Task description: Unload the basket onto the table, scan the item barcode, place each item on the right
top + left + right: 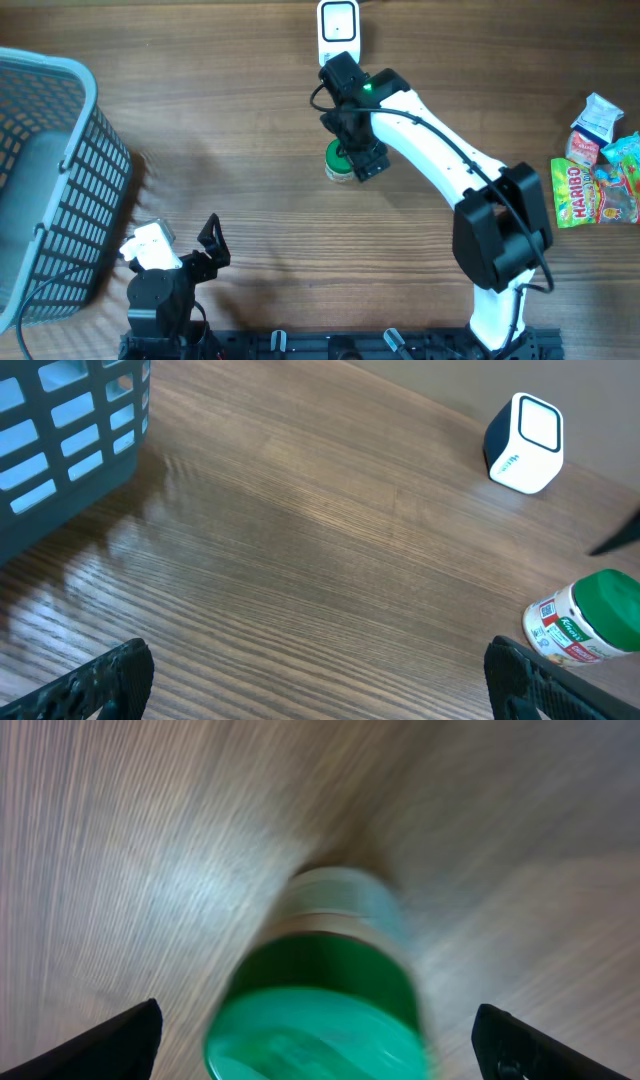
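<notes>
Worktop (250, 170): brown wood-grain surface, smooth, with a soft sheen. Pale reflections lie on it near the left edge.
Basket (70, 150) at the left edge: grey-blue moulded plastic lattice, matt.
Scanner (339, 25) at the far edge: glossy white plastic face on a dark matt body.
Jar (585, 622): smooth green plastic lid, semi-gloss; printed label wrap, paper or film — cannot tell which.
Packets (597, 180) at the right edge: glossy printed film, crinkled.
Right arm (440, 150): glossy white shell, matt black joints.
Left gripper (318, 695): fingers (100, 682) black, with a coarse pebbled texture.
</notes>
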Available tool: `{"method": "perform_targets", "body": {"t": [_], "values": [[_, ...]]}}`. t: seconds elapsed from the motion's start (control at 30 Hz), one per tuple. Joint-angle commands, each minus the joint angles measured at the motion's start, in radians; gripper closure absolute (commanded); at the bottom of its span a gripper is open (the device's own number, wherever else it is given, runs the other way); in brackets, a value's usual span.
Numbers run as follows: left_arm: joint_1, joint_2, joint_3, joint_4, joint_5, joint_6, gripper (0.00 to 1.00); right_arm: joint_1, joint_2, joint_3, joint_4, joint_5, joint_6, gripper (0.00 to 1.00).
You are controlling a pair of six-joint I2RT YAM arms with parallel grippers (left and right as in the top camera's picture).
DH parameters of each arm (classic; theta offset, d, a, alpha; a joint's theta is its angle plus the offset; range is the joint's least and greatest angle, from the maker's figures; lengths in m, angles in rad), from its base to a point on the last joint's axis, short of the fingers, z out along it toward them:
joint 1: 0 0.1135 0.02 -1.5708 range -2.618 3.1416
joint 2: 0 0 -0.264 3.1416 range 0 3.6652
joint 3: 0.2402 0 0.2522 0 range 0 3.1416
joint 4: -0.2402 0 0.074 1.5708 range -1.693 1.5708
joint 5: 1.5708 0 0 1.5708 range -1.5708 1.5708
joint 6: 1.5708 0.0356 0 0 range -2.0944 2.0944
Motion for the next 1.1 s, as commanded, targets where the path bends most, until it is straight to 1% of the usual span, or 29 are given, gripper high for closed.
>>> {"method": "perform_targets", "body": {"t": [0.0, 0.03, 0.07, 0.13, 0.17, 0.2, 0.3, 0.37, 0.43, 0.47, 0.57, 0.6, 0.67, 0.7, 0.73, 0.8, 0.83, 0.87, 0.9, 0.93, 1.0, 1.03, 1.07], "values": [[-0.002, -0.006, -0.003, 0.003, 0.012, -0.005, 0.0, 0.006, 0.078, -0.064, 0.088, -0.123, -0.091, 0.0], [-0.002, -0.006, -0.003, 0.003, 0.012, -0.005, 0.0, 0.006, 0.091, -0.071, 0.099, -0.129, -0.091, 0.01], [-0.002, -0.006, -0.003, 0.003, 0.013, -0.005, 0.0, 0.006, 0.098, -0.075, 0.101, -0.128, -0.091, 0.04], [-0.002, -0.006, -0.003, 0.003, 0.012, -0.005, 0.0, 0.006, 0.112, -0.076, 0.093, -0.088, -0.108, 0.16], [-0.002, -0.006, -0.003, 0.003, 0.012, -0.005, 0.0, 0.006, 0.113, -0.076, 0.093, -0.06, -0.14, 0.21], [-0.002, -0.006, -0.003, 0.003, 0.012, -0.005, 0.0, 0.006, 0.112, -0.076, 0.093, -0.042, -0.169, 0.24], [-0.002, -0.006, -0.003, 0.003, 0.012, -0.005, 0.0, 0.006, 0.112, -0.076, 0.092, -0.023, -0.322, 0.31], [-0.002, -0.006, -0.003, 0.003, 0.013, -0.005, 0.0, 0.006, 0.111, -0.074, 0.091, -0.023, -0.449, 0.32], [-0.002, -0.006, -0.003, 0.003, 0.012, -0.005, 0.0, 0.006, 0.111, -0.065, 0.094, -0.023, -0.593, 0.32], [-0.002, -0.006, -0.003, 0.003, 0.012, -0.005, 0.0, 0.006, 0.111, -0.056, 0.099, -0.022, -0.712, 0.32], [-0.002, -0.006, -0.003, 0.003, 0.013, -0.005, 0.0, 0.006, 0.111, -0.007, 0.069, -0.023, -1.142, 0.32], [-0.002, -0.006, -0.003, 0.003, 0.012, -0.005, 0.0, 0.007, 0.111, 0.014, 0.037, -0.023, -1.266, 0.28], [-0.002, -0.006, -0.003, 0.003, 0.012, -0.005, 0.0, 0.007, 0.11, 0.039, 0.007, -0.022, -1.441, 0.22], [-0.002, -0.006, -0.003, 0.003, 0.012, -0.005, 0.0, 0.007, 0.109, 0.046, 0.005, -0.022, -1.525, 0.2], [-0.002, -0.006, -0.003, 0.003, 0.012, -0.005, 0.0, 0.007, 0.109, 0.05, 0.006, -0.022, -1.569, 0.17], [-0.002, -0.006, -0.003, 0.003, 0.012, -0.005, 0.0, 0.007, 0.109, 0.061, 0.006, -0.022, -1.635, 0.13], [-0.002, -0.006, -0.003, 0.003, 0.012, -0.005, 0.0, 0.007, 0.109, 0.066, 0.005, -0.021, -1.637, 0.08], [-0.002, -0.006, -0.003, 0.003, 0.012, -0.005, 0.0, 0.007, 0.109, 0.072, 0.005, -0.022, -1.636, 0.05], [-0.002, -0.006, -0.003, 0.003, 0.012, -0.005, 0.0, 0.007, 0.109, 0.084, -0.002, -0.023, -1.628, 0.05], [-0.002, -0.006, -0.003, 0.003, 0.012, -0.005, 0.0, 0.007, 0.109, 0.098, -0.014, -0.023, -1.609, 0.0], [-0.002, -0.006, -0.003, 0.003, 0.012, -0.005, 0.0, 0.007, 0.107, 0.148, -0.058, -0.023, -1.524, 0.0], [-0.002, -0.006, -0.003, 0.003, 0.012, -0.005, 0.0, 0.008, 0.104, 0.211, -0.118, -0.024, -1.395, 0.0], [-0.002, -0.006, -0.003, 0.003, 0.013, -0.005, 0.0, 0.008, 0.1, 0.245, -0.151, -0.033, -1.307, 0.0]]}}
